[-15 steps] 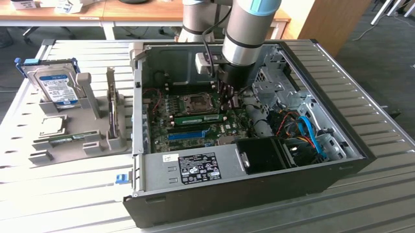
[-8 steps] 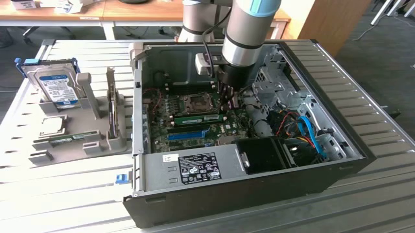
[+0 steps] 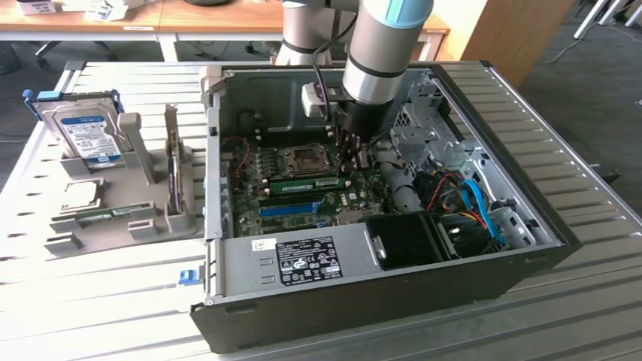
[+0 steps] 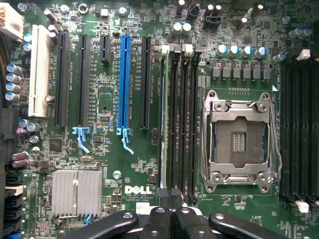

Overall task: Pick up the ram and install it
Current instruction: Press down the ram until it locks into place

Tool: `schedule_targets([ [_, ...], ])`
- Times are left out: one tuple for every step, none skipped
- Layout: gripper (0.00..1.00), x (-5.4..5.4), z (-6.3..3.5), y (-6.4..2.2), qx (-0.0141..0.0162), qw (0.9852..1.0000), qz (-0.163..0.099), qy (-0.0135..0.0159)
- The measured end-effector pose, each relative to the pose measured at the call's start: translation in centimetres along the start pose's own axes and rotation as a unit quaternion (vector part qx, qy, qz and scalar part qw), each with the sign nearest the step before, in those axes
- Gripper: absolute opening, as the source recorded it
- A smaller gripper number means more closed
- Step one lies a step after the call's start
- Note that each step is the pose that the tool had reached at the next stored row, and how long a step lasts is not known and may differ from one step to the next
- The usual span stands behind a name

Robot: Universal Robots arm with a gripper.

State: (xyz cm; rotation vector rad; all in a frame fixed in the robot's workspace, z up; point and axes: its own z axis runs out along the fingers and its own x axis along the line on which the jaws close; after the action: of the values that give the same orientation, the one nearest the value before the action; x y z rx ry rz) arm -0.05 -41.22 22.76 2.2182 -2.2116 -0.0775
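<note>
The ram (image 3: 306, 183) is a thin green stick standing on edge in a black memory slot beside the CPU socket (image 3: 304, 158), inside the open computer case (image 3: 522, 248). In the wrist view the ram (image 4: 162, 119) shows edge-on as a pale line along the slot. My gripper (image 3: 351, 167) reaches down into the case over the end of the ram towards the exterior view's right. Its black fingers (image 4: 158, 219) are pressed together, and my gripper (image 4: 169, 195) is shut right above that end of the stick. Whether the tips touch it I cannot tell.
A long blue expansion slot (image 4: 123, 84) runs parallel to the ram a little further out. Drive cage and cables (image 3: 471, 203) crowd the exterior view's right, the power supply (image 3: 301, 259) the front. Outside, a grey rack (image 3: 131, 150) holds a hard drive (image 3: 89, 134) and another green stick (image 3: 101, 216).
</note>
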Motion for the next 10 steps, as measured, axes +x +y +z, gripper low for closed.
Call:
schedule_targets([
  [0.11, 0.0, 0.0, 0.0, 0.0, 1.0, 0.0, 0.0],
  [0.11, 0.0, 0.0, 0.0, 0.0, 1.0, 0.0, 0.0],
  [0.11, 0.0, 0.0, 0.0, 0.0, 1.0, 0.0, 0.0001],
  [0.11, 0.0, 0.0, 0.0, 0.0, 1.0, 0.0, 0.0],
  [0.11, 0.0, 0.03, 0.0, 0.0, 1.0, 0.0, -0.0001],
  [0.11, 0.0, 0.06, 0.0, 0.0001, 1.0, 0.0, -0.0002],
  [0.11, 0.0, 0.07, 0.0, 0.0, 1.0, 0.0, -0.0001],
  [0.11, 0.0, 0.07, 0.0, 0.0, 1.0, 0.0, -0.0001],
  [0.11, 0.0, 0.07, 0.0, 0.0, 1.0, 0.0, -0.0001],
  [0.11, 0.0, 0.07, 0.0, 0.0, 1.0, 0.0, 0.0],
])
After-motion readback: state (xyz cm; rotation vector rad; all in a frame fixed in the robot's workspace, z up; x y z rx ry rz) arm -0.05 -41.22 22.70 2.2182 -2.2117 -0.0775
